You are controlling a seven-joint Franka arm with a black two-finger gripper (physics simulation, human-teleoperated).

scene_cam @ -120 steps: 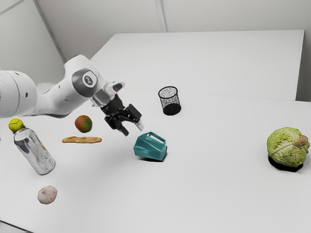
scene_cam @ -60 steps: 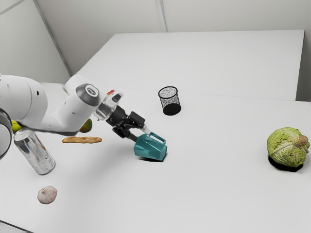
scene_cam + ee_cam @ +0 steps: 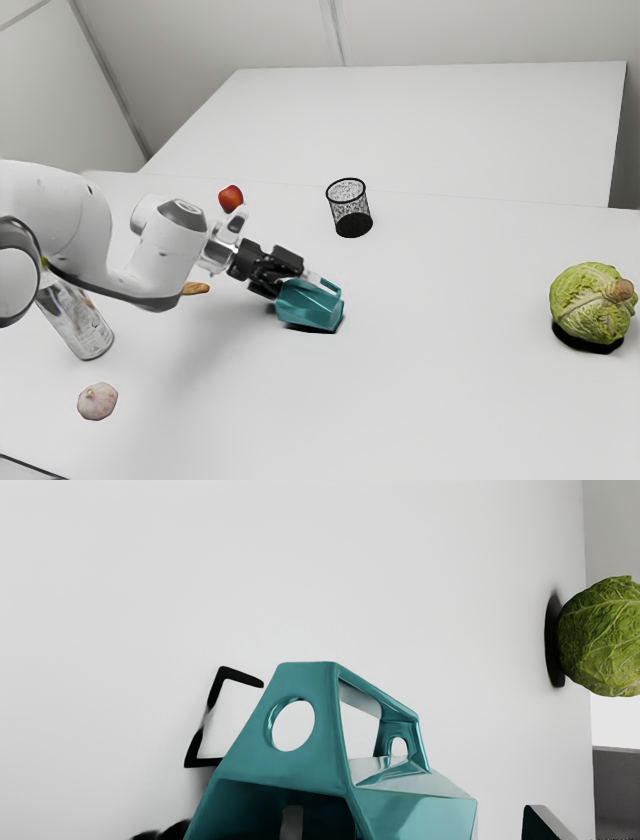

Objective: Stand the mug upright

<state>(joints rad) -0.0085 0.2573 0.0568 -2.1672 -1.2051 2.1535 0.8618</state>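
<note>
Below you lies the broad, smooth white table [image 3: 450,400], and your thick-jointed white arm [image 3: 60,215] reaches over it. The round, leafy green cabbage [image 3: 592,305] sits well apart from your work. Your job is the glossy teal, faceted mug [image 3: 312,306]: it lies on its side on the table, mouth toward your black two-finger gripper [image 3: 414,822], its angular handle [image 3: 308,730] uppermost. Your gripper stands wide and holds nothing, one finger [image 3: 292,825] in the mouth, the other [image 3: 555,825] outside, apart from the wall. How deep the inner one reaches is hard to judge, as the mug hides much of it.

If you close off-centre, the first finger to touch could shove or roll the mug. Push in too far and you may jam its base; turn it on a shallow pinch and the slanted wall could slip free.
</note>
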